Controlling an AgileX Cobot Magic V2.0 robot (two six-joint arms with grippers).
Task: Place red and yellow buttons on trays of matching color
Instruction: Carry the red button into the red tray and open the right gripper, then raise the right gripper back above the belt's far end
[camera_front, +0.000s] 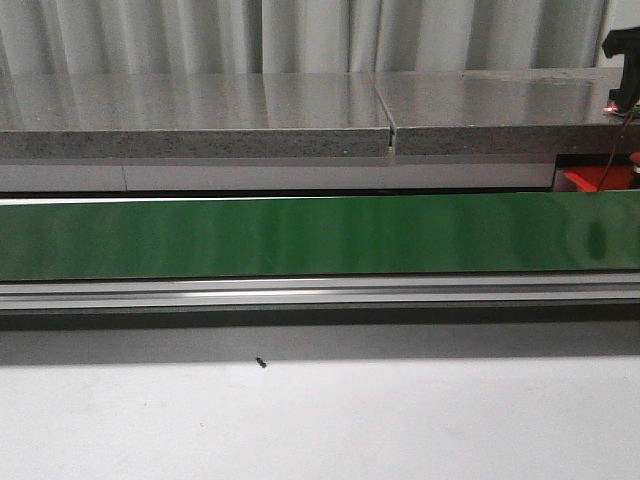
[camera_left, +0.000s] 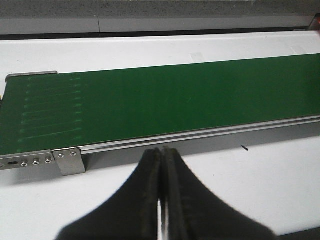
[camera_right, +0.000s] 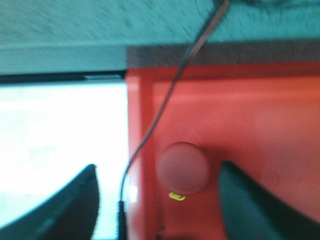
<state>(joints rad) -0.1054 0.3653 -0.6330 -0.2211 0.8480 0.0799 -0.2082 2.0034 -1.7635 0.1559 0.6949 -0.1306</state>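
A: Left gripper (camera_left: 161, 200)?
B: My jaws are pressed together, empty, near the green belt (camera_left: 165, 102).
A: Right gripper (camera_right: 155, 200)?
B: Spread wide; the red button (camera_right: 181, 168) sits between my fingers on the red tray (camera_right: 250, 125).

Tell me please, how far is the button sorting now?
Done: one red button lies on the red tray, between the open right gripper fingers. In hand: nothing; the left gripper is shut and empty. Left: unclear; the green belt shows no buttons, and no yellow tray is visible.
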